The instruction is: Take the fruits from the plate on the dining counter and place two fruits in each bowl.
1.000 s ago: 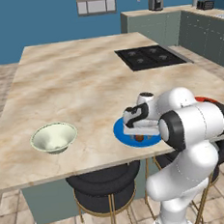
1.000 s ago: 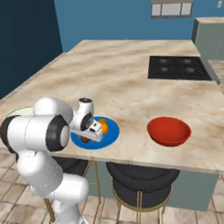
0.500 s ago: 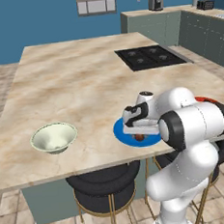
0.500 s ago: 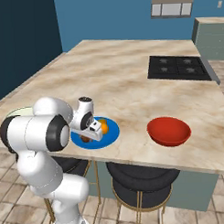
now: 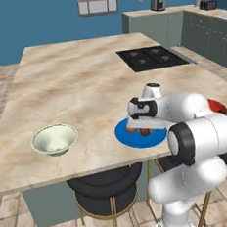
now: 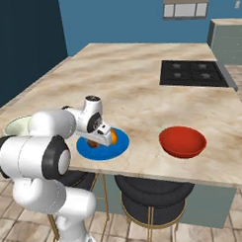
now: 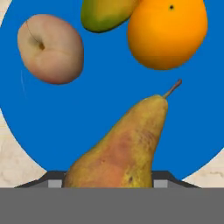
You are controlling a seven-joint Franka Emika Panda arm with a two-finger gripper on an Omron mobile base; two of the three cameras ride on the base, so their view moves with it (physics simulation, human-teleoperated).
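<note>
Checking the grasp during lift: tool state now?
Tool: closed on the brown pear, over the blue plate.

Arm bent low forward; gripper [image 5: 139, 129] closed, pointing down.

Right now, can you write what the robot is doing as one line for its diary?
stage: lift | gripper: shut on pear | place: blue plate | bowls: no fruit seen
</note>
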